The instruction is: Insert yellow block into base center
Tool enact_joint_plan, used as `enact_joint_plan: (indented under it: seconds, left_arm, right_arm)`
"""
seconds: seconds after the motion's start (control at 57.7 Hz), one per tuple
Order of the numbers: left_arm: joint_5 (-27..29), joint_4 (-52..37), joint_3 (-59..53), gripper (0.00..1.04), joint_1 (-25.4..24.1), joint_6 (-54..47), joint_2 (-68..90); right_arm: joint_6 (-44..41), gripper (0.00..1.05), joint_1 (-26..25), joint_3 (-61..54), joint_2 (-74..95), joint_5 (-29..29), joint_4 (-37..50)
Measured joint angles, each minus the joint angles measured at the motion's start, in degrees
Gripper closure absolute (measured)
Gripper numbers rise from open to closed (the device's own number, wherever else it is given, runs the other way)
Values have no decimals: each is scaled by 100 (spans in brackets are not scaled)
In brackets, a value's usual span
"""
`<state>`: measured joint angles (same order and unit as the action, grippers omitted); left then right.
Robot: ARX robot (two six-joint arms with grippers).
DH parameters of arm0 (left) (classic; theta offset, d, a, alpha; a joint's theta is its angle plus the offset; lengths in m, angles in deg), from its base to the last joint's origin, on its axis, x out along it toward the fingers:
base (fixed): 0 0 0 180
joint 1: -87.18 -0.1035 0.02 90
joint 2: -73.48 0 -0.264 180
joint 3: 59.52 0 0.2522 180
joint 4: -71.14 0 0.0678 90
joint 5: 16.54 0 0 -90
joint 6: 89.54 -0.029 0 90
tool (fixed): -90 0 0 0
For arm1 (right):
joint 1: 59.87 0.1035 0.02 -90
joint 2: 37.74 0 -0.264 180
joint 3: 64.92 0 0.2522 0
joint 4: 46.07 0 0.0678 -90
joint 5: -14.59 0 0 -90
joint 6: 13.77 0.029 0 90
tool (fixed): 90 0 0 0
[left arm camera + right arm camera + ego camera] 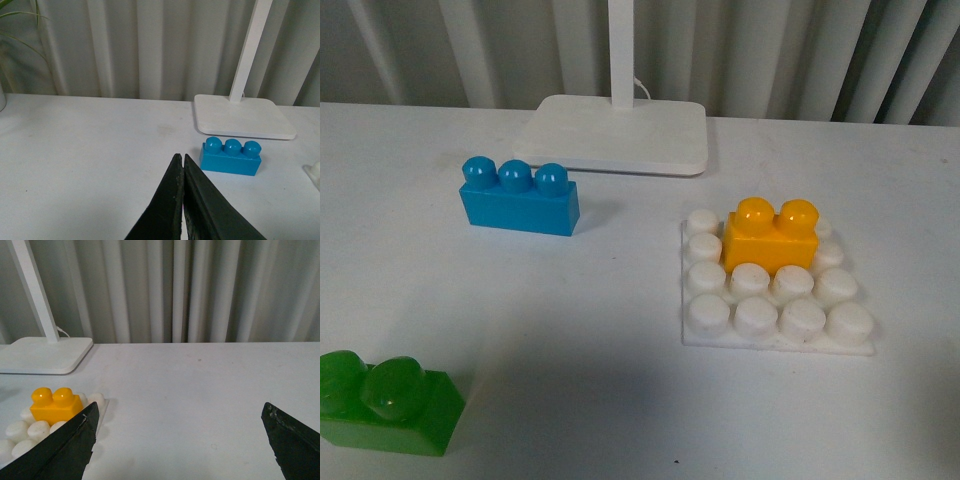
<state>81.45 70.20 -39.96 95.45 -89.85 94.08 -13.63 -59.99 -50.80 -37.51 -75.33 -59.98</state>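
Both hands: matte black, tapered wedge fingers (65, 450).

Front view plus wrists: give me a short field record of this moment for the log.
yellow block: seated on base, middle columns, toward its far side
blue brick: on table, near lamp stand
green brick: on table, near left corner of front view
left claw: shut, empty
right claw: open, empty, clear of the block
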Motion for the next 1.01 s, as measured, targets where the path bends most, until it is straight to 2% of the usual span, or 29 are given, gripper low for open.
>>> enact_joint_plan:
  seconds: [0.052, 0.139, 0.225, 0.641, 0.728, 1.005]
  left_arm:
    - [-76, 48, -57, 101, -81, 9, -101]
    - [-721, 160, -142, 101, -575, 20, -295]
    - [-745, 232, -203, 101, -796, 31, -448]
    - [-785, 476, -511, 101, -813, 39, -1091]
    - [-800, 1381, -511, 101, -813, 39, -1836]
    - [-800, 1458, -511, 101, -813, 39, -2033]
  right_arm:
    - [0, 9, 0, 0, 0, 0, 0]
    - [2, 9, 0, 0, 0, -2, 0]
    - [2, 9, 0, 0, 0, -7, 0]
    - [0, 9, 0, 0, 0, 0, 0]
    - [0, 9, 0, 0, 0, -4, 0]
    - [0, 9, 0, 0, 0, -2, 0]
